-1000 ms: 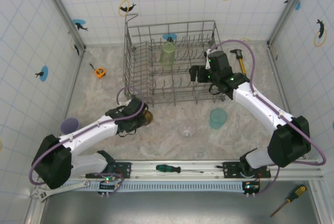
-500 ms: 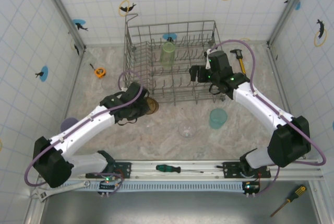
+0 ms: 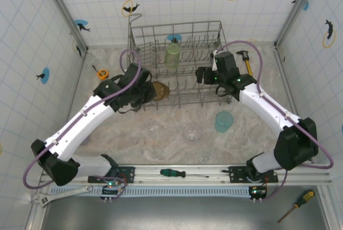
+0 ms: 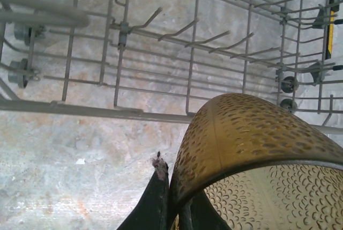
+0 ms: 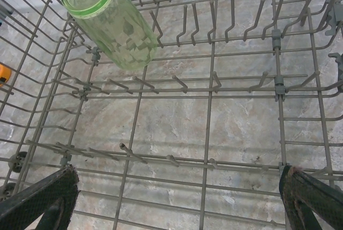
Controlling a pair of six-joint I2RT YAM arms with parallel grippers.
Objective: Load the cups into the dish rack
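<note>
The dish rack (image 3: 140, 53) stands at the back middle of the table, and a tall pale green cup (image 3: 172, 56) leans among its tines (image 5: 115, 26). My left gripper (image 3: 150, 91) is shut on the rim of an amber-brown dimpled cup (image 3: 160, 90), held at the rack's front left edge (image 4: 80, 111). One finger is outside the cup's wall (image 4: 257, 133) and one inside. My right gripper (image 3: 200, 75) hangs open over the rack's floor (image 5: 179, 187), nothing between its fingers. A teal cup (image 3: 224, 121) and a clear cup (image 3: 191, 133) stand on the table in front of the rack.
An orange tape measure (image 3: 102, 73) lies left of the rack and a yellow-handled hammer (image 3: 246, 61) to its right. A green screwdriver (image 3: 177, 173) rests on the rail near the arm bases. Tiled walls close in the table on three sides.
My left arm has carried the amber-brown cup up toward the rack's front left edge. The right arm has stayed put, open.
</note>
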